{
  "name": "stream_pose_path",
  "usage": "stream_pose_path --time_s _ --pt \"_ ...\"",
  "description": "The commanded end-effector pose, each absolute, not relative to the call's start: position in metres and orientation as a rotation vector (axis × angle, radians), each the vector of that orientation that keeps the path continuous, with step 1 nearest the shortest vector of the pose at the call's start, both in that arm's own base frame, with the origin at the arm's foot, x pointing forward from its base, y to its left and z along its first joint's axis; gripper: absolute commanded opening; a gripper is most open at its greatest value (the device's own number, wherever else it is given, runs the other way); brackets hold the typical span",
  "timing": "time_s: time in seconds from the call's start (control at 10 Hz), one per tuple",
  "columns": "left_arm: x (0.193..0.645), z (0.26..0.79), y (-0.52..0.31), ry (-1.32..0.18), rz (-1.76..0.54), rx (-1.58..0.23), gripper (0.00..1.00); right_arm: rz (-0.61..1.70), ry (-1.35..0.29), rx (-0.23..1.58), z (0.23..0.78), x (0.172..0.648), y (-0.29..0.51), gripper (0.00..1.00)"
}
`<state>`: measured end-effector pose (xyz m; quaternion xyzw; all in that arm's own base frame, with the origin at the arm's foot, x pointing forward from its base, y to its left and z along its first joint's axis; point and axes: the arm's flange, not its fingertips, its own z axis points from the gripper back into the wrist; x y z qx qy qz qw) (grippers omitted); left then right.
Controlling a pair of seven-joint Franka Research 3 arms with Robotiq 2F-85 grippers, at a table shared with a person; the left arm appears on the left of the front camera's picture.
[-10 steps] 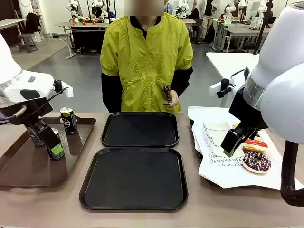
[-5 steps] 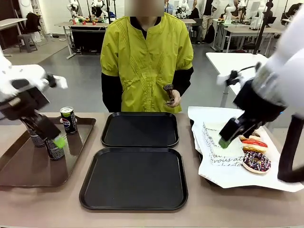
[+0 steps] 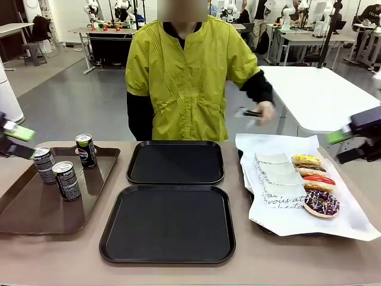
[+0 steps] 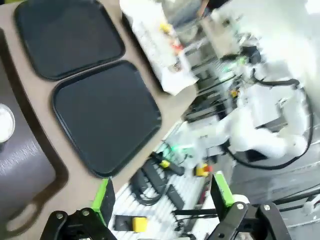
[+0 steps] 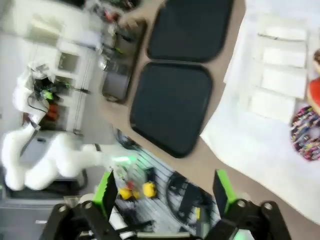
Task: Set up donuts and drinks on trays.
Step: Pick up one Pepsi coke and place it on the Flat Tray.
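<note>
A near tray (image 3: pixel 167 223) is set before a far tray (image 3: pixel 175 162); drink cans (image 3: pixel 66 180) are stood on a left tray (image 3: pixel 30 214), donuts (image 3: pixel 322 202) on paper (image 3: pixel 280 223) at right.

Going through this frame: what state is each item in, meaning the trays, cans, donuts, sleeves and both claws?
near black tray: empty.
far black tray: empty.
drink cans: three, upright.
brown tray: holds the cans.
donuts: bare, in a row on the white paper.
paper sleeves: lying flat beside the donuts.
left claw: open, holding nothing.
right claw: open, holding nothing.
</note>
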<state>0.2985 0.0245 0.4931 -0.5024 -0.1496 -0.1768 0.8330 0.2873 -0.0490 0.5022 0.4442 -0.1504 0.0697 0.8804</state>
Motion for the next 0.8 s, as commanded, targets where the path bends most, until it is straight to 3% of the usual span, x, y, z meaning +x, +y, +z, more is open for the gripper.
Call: stream_pose_path --time_s 0.0,0.7 --pt "0.282 0.469 0.055 -0.303 -0.277 -1.122 1.0 0.037 -0.338 1.038 0.447 0.229 -0.062 1.0" --pt "0.252 0.451 0.14 -0.316 -0.063 -1.085 1.0 -0.087 -0.392 1.071 0.455 0.174 -0.148 1.0"
